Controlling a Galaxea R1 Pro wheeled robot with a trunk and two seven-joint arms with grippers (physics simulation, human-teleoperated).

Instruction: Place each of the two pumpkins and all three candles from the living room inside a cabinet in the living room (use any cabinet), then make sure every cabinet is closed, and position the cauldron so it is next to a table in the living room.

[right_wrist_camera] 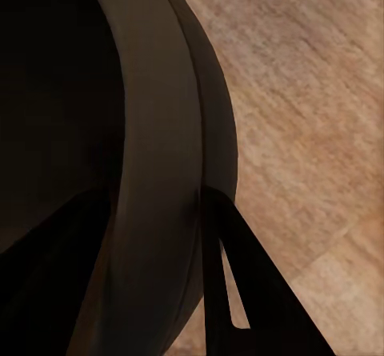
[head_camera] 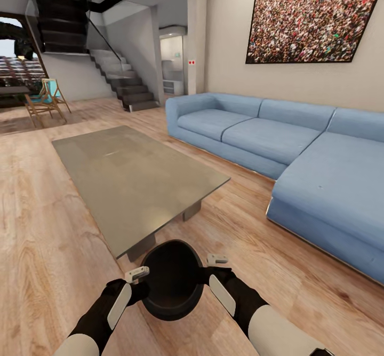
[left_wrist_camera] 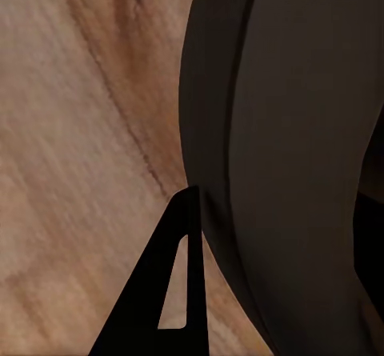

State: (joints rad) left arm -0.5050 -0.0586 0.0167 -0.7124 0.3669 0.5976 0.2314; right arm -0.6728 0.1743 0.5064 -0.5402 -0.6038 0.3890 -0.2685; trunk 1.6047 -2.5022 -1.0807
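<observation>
The black cauldron (head_camera: 172, 281) is low over the wooden floor, just short of the near corner of the glossy grey table (head_camera: 133, 174). My left gripper (head_camera: 140, 285) is shut on its left rim and my right gripper (head_camera: 209, 275) is shut on its right rim. In the left wrist view the cauldron's wall (left_wrist_camera: 296, 156) passes between the fingers of the left gripper (left_wrist_camera: 276, 200), with one finger (left_wrist_camera: 172, 292) on the outside. The right wrist view shows the rim (right_wrist_camera: 160, 116) pinched by the right gripper (right_wrist_camera: 152, 200), with the outer finger (right_wrist_camera: 240, 292) against it. I cannot tell whether the cauldron touches the floor.
A large blue corner sofa (head_camera: 298, 153) runs along the right side. Stairs (head_camera: 122, 84) rise at the back, and wooden chairs (head_camera: 45, 102) stand at the far left. Wooden floor (head_camera: 48, 249) lies open to the left of the table.
</observation>
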